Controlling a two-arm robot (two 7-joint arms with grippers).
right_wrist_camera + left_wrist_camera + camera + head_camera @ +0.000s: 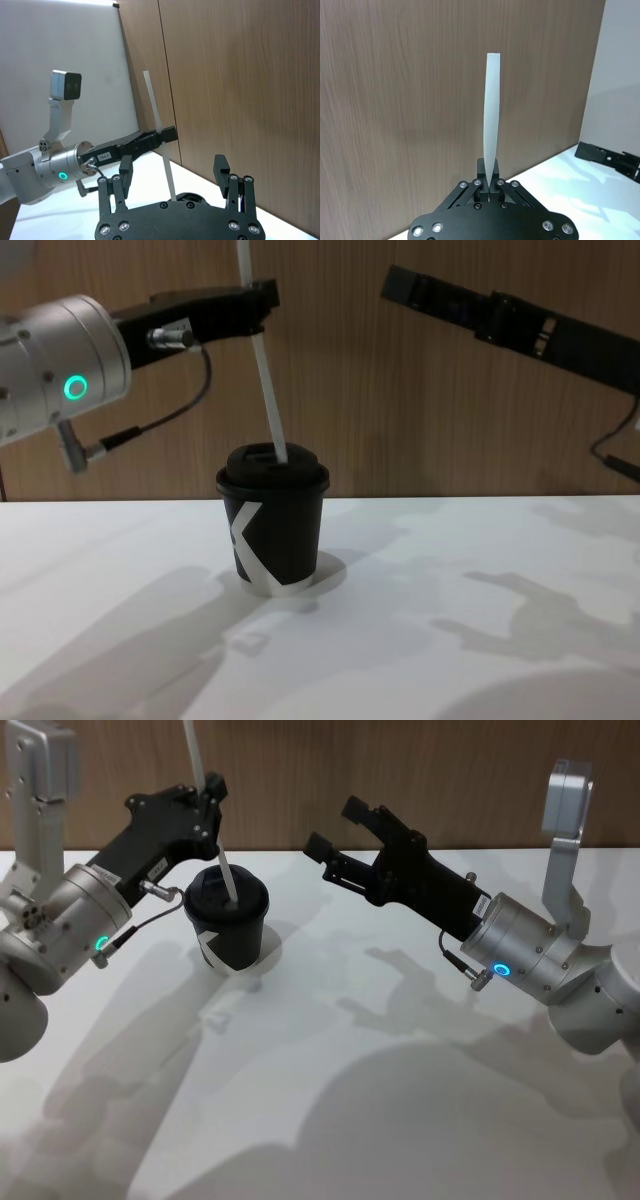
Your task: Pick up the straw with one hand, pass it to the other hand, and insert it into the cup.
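Two of the three task steps appear complete, judging from the present layout: the straw (222,860) is already held by the left gripper (209,798), and its lower end meets the lid of the cup (275,525), which stands upright on the white tabletop (380,1080). Whether the tip has passed through the lid opening cannot be confirmed; seating the straw and releasing it remain. The left gripper's fingers (492,181) are closed on the straw at roughly mid-length, well above the lid, with the straw's upper part rising clear of them and tilted slightly. The right gripper (335,828) hangs above the tabletop, apart from the cup on the robot's right, fingers (222,167) spread and holding nothing.
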